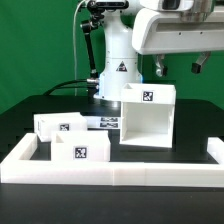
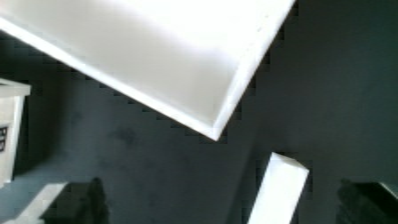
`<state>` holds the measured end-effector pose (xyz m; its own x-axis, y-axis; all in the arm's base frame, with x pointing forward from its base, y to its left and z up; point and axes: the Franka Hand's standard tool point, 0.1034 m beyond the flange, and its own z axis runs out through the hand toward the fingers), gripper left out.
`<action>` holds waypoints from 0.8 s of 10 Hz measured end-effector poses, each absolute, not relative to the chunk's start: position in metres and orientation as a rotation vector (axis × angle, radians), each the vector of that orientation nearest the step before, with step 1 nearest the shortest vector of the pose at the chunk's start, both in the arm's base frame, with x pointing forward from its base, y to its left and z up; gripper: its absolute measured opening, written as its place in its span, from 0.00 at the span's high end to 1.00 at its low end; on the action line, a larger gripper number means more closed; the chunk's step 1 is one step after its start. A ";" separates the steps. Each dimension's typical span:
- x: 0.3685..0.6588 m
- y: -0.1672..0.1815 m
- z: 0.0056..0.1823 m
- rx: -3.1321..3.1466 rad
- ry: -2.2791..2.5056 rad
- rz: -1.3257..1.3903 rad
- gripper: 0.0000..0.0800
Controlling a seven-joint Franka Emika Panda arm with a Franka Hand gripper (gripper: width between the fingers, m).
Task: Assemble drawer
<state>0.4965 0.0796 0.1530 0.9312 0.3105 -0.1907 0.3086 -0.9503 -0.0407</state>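
The large white open-faced case (image 1: 148, 115) stands upright on the black table, right of centre in the exterior view. Two small white trays (image 1: 60, 127) (image 1: 83, 148) with square tags sit to its left, near the front. My gripper (image 1: 179, 67) hangs in the air above the case's back top edge, open and empty, touching nothing. In the wrist view the case's white wall (image 2: 160, 50) fills the upper part, and my dark fingertips (image 2: 71, 203) show at the lower corners, wide apart around my gripper (image 2: 222, 208). A tagged white part (image 2: 9, 125) shows at one edge.
The marker board (image 1: 104, 122) lies flat between the trays and the case. The low white rim (image 1: 110, 172) borders the table's front and sides. The robot base (image 1: 116, 70) stands behind. A narrow white strip (image 2: 285, 190) lies on the black table below the gripper.
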 end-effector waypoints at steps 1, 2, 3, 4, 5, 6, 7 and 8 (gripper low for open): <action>0.496 0.080 0.153 -3.106 -0.347 0.309 0.19; 0.494 0.080 0.152 -3.128 -0.143 0.285 0.19; 0.483 0.079 0.149 -3.143 0.062 0.248 0.19; 0.472 0.078 0.144 -3.144 0.132 0.207 0.19; 0.463 0.079 0.137 -3.143 0.126 0.167 0.19; 0.456 0.082 0.130 -3.143 0.113 0.159 0.19; 0.452 0.085 0.123 -3.141 0.097 0.146 0.19; 0.448 0.087 0.119 -3.140 0.086 0.137 0.19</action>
